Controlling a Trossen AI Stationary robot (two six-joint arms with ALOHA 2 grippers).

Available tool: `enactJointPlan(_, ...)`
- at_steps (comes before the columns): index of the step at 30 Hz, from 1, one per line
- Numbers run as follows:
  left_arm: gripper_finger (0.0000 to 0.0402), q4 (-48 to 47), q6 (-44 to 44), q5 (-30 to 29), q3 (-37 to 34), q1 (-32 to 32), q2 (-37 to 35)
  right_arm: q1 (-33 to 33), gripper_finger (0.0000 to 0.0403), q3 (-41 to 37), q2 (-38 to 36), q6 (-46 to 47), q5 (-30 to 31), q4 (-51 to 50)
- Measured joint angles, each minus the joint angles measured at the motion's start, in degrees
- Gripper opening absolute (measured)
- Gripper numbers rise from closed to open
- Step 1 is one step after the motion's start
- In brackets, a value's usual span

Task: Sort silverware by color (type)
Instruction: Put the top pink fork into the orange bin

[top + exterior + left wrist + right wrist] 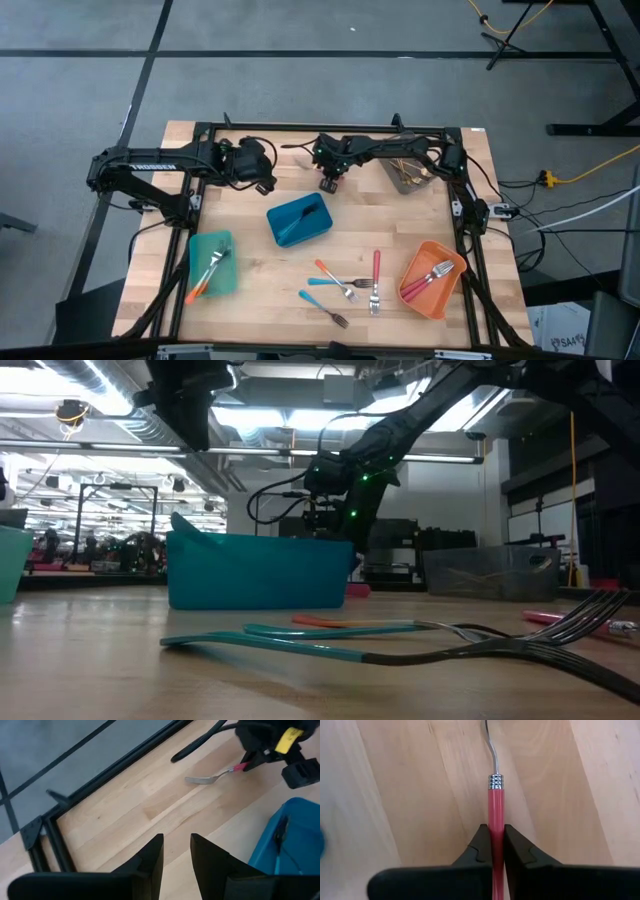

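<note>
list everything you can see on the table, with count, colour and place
loose utensils: four, one orange, two blue, one red handle, front centre of table
red-handled utensil: one, far centre, in right gripper
blue bin: one, table centre
teal bin: one, front left, holds orange-handled forks
orange bin: one, front right, holds red-handled forks
grey bin: one, far right, holds gold utensils
left gripper: open, far left, moving
right gripper: shut on red handle

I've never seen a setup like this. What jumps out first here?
The right gripper, at the table's far edge, is shut on a red-handled fork. Coloured bins dot the wooden table: a blue bin mid-table, an orange bin holding forks at right.
</note>
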Motion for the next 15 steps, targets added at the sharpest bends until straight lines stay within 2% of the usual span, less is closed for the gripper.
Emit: enactJointPlan(15,0.0091,13.01,17.54,-0.17,0.0,-0.01,0.0,-0.9,0.0003,-0.09,-9.22,-0.12,-0.54,-3.03)
